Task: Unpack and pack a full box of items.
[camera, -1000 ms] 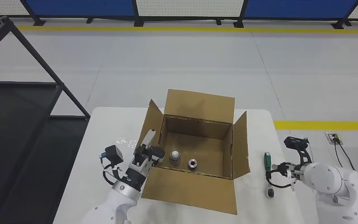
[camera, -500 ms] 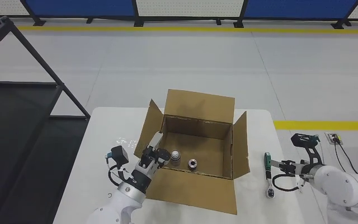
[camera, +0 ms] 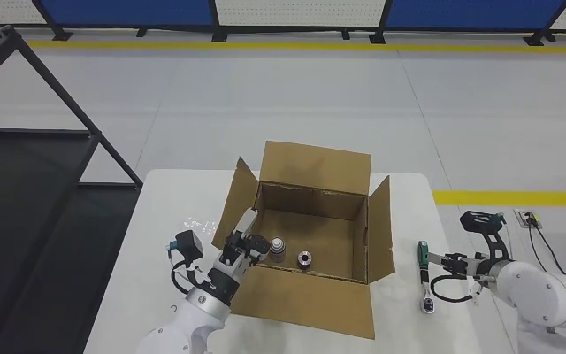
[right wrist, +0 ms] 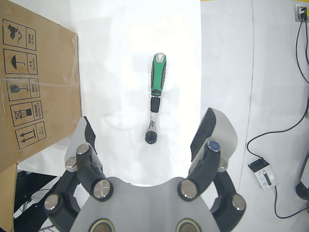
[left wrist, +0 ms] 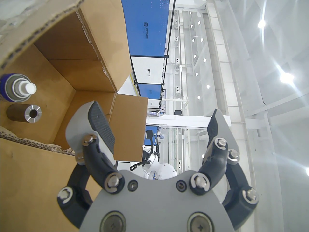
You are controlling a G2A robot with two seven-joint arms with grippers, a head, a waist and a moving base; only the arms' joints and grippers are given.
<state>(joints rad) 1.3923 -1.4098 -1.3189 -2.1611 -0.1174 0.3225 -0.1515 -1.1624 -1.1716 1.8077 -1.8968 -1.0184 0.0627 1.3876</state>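
An open cardboard box (camera: 309, 305) stands in the middle of the white table (camera: 168, 221). Inside it a spray bottle (camera: 276, 247) (left wrist: 18, 88) stands upright beside a short metal cylinder (camera: 304, 258) (left wrist: 24, 113). A green-handled ratchet wrench (camera: 424, 276) (right wrist: 155, 90) lies on the table to the right of the box. My left gripper (camera: 247, 232) (left wrist: 157, 126) hovers open at the box's left wall, holding nothing. My right gripper (camera: 448, 277) (right wrist: 147, 131) is open above the table, just off the wrench's head end.
The box's flaps (camera: 382, 232) are open on all sides. The table's right edge (camera: 438, 230) runs close to the wrench. A small grey box with a cable (right wrist: 263, 173) lies on the floor (camera: 292, 97) beyond that edge.
Over the last second my right gripper pulled back rightward, leaving the wrench lying on the table. My left gripper edged toward the box's left wall. Nothing moved in the last half second.
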